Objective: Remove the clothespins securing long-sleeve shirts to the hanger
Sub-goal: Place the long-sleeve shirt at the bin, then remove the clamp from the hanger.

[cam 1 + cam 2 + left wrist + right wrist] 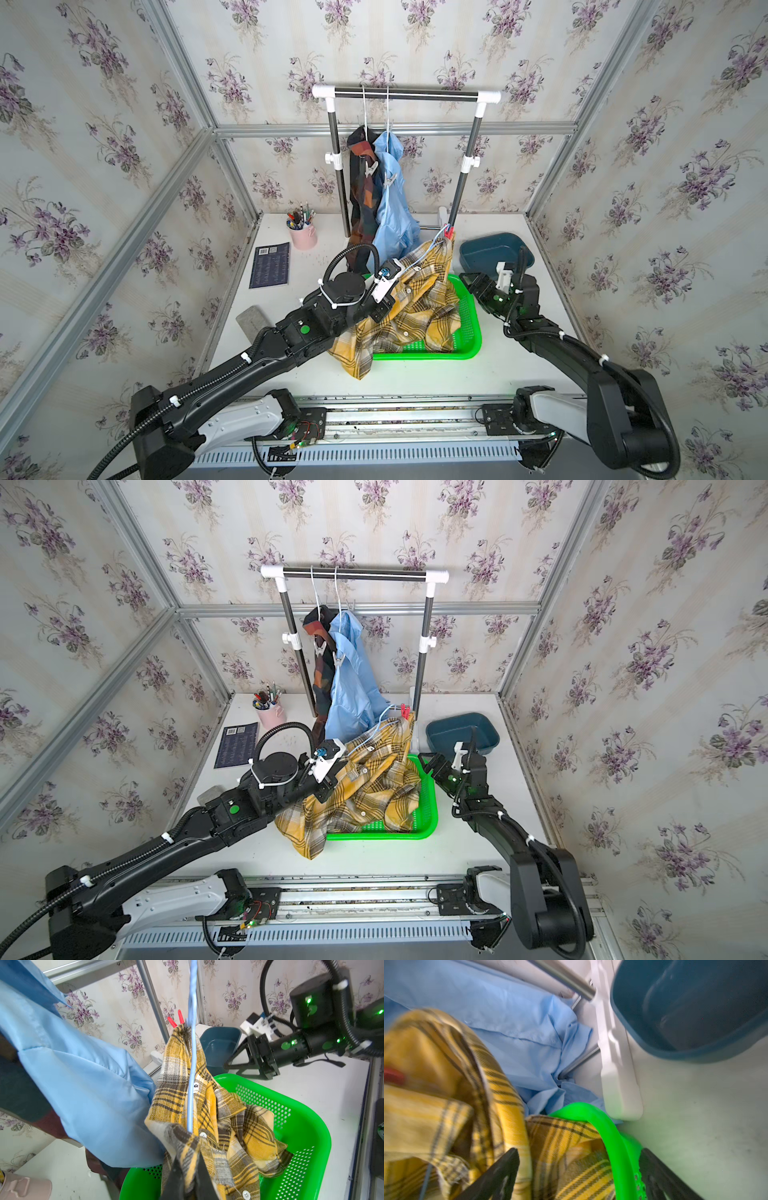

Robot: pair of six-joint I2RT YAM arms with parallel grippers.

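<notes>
The red clothespin (175, 1020) stands upright, handles up, pinning the yellow plaid shirt (207, 1105) atop the tilted blue hanger (192, 1043), over the green basket (311, 1120). Outstretched left gripper (189, 1167) clamps the shirt; right gripper (578, 1155), jaws apart, hovers at the basket's corner.

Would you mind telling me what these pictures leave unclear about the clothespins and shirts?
- Red clothespin: left wrist view, jaws buried in the yellow plaid shirt; right wrist view, blurred.
- Left pincer: same view, fingertips wrapped in that shirt, hiding any grip on the hanger wire.
- Grey clothespins: top views, too small to see what they pinch.
- Dark plaid shirt: top views, largely behind the light blue shirt.
</notes>
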